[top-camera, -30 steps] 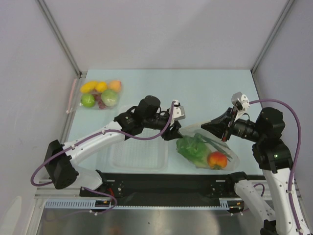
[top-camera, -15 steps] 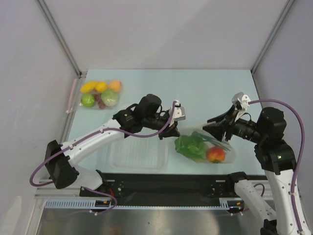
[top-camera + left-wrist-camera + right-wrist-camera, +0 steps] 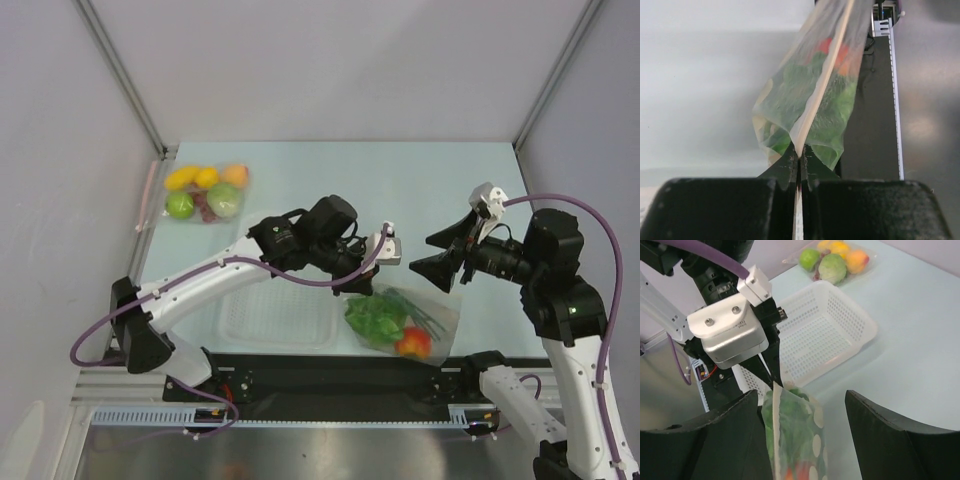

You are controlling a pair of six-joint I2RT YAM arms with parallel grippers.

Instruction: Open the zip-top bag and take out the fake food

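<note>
The zip-top bag (image 3: 402,318) hangs from my left gripper (image 3: 360,282), which is shut on the bag's top strip. In the left wrist view the jaws pinch that pale strip, and the bag (image 3: 810,100) hangs away from them. The fake food shows through the plastic: a green lettuce (image 3: 375,315) and a red tomato (image 3: 412,343). My right gripper (image 3: 422,252) stands open just right of the bag's top. In its wrist view the bag (image 3: 795,440) hangs between the spread fingers (image 3: 730,440), which do not grip it.
A white mesh basket (image 3: 280,318) sits left of the bag, under the left arm. A clear pouch of round fruits (image 3: 205,192) lies at the far left. The black near edge of the table (image 3: 330,370) is just below the bag.
My right gripper let go of the bag and opened. My left gripper shut on the bag's top and carried it toward the near edge.
</note>
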